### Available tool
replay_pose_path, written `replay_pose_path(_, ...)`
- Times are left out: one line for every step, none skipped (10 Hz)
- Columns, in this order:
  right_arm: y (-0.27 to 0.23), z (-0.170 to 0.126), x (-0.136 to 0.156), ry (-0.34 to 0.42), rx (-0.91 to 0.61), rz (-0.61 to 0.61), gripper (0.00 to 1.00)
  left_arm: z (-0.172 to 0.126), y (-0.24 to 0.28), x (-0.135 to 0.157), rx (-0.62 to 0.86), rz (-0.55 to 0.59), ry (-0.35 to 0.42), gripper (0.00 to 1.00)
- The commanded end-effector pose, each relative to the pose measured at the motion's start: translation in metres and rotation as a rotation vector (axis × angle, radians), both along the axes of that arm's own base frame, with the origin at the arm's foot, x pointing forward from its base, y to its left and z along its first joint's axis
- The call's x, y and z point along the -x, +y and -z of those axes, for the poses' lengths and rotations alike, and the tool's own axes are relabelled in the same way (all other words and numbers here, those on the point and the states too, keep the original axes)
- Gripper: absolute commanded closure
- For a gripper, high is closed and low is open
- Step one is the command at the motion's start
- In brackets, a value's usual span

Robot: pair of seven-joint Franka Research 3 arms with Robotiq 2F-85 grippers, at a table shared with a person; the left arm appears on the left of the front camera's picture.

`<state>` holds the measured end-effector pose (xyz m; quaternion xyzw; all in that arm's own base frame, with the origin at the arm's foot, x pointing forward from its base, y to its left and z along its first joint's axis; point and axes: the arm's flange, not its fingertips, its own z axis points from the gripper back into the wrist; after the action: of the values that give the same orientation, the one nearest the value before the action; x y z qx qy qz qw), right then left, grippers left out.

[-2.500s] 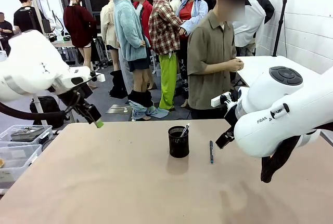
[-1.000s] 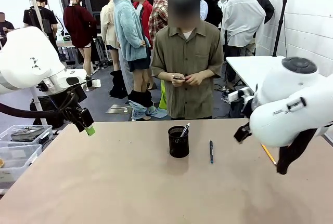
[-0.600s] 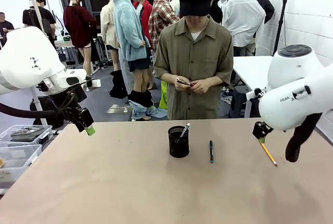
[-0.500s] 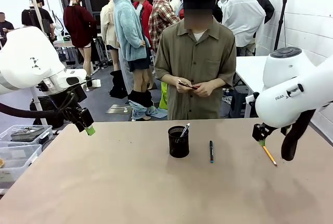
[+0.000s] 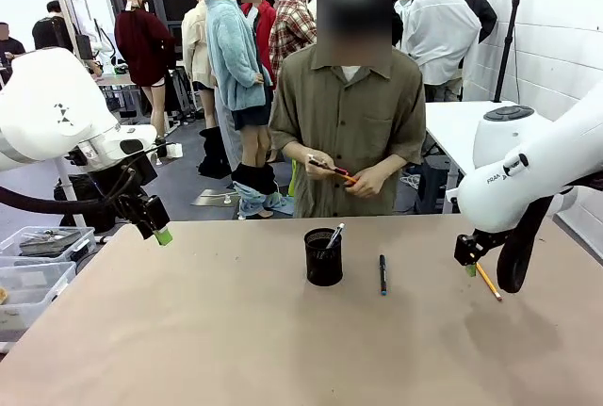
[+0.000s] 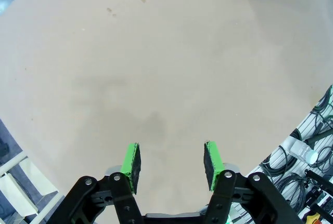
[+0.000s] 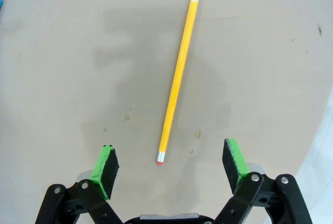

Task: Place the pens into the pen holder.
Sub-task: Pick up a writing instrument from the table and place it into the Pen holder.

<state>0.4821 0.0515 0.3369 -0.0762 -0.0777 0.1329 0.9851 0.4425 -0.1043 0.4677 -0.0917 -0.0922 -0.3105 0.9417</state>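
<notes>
Between our right gripper's wide-spread fingers lies an orange pencil, eraser end nearest the pads, tip pointing away; nothing is gripped. We have just swung this arm out from beside the dark pen and lowered it here, so the pick looks next. Our wrist view gives that alignment. The front view adds the pen holder well off beyond the dark pen, a silvery pen already inside, and the person's hands now holding more. Our left gripper hangs part-open and empty over bare table, far from the pen holder.
</notes>
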Motion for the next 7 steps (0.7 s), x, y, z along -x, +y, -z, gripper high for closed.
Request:
replay_pose_path(-0.007, 0.012, -0.011, -0.021, -0.073, 0.013, 0.0, -0.001, 0.001, 0.0, -0.007, 0.0, -0.002, 0.36)
replay_pose_path(-0.009, 0.018, -0.015, -0.01, -0.09, 0.011, 0.0, -0.001, 0.001, 0.0, -0.007, 0.0, -0.002, 0.36)
replay_pose_path(-0.013, 0.023, -0.019, 0.003, -0.104, 0.009, 0.0, -0.001, 0.001, 0.0, -0.007, 0.0, -0.002, 0.36)
replay_pose_path(-0.016, 0.027, -0.023, 0.006, -0.113, 0.015, 0.0, -0.001, 0.001, 0.0, -0.007, 0.0, -0.002, 0.36)
replay_pose_path(-0.018, 0.03, -0.025, 0.011, -0.119, 0.016, 0.0, -0.001, 0.001, 0.0, -0.007, 0.0, -0.002, 0.36)
replay_pose_path(-0.018, 0.034, -0.028, 0.022, -0.125, 0.013, 0.0, -0.001, 0.001, 0.0, -0.007, 0.0, -0.002, 0.36)
replay_pose_path(-0.019, 0.037, -0.03, 0.029, -0.125, 0.017, 0.0, -0.001, 0.001, 0.0, -0.007, 0.0, -0.002, 0.36)
